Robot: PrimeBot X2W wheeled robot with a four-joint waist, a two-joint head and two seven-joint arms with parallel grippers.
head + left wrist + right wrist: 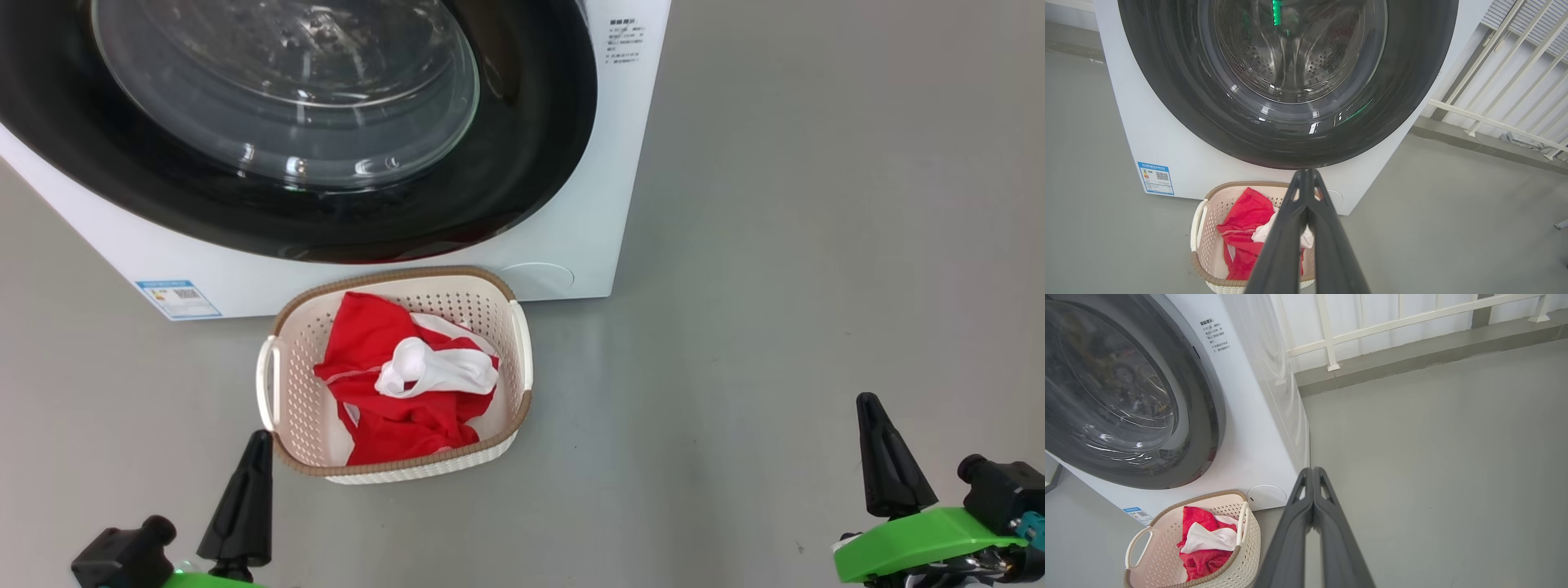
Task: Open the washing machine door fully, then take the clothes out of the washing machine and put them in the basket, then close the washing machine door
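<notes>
Head view puts the washing machine door (522, 147), seemingly shut, beyond the basket (392, 273), nearer my left fingers (242, 498) than my right fingers (890, 461), both pairs pressed together.

You see one washing machine (571, 220), one washing machine door (526, 147), one basket (392, 273), one blue label (178, 298), the left gripper (1306, 173) and the right gripper (1312, 471), so two grippers, and seemingly two clothes (384, 343) (bunched, so the count is unsure).

Blue label (178, 298) w/ QR code, lower left of frame, on the washing machine (571, 204) front near its bottom edge: print too small to read. Small dark text block (624, 41), top centre-right, same front panel: several short lines, illegible.
</notes>
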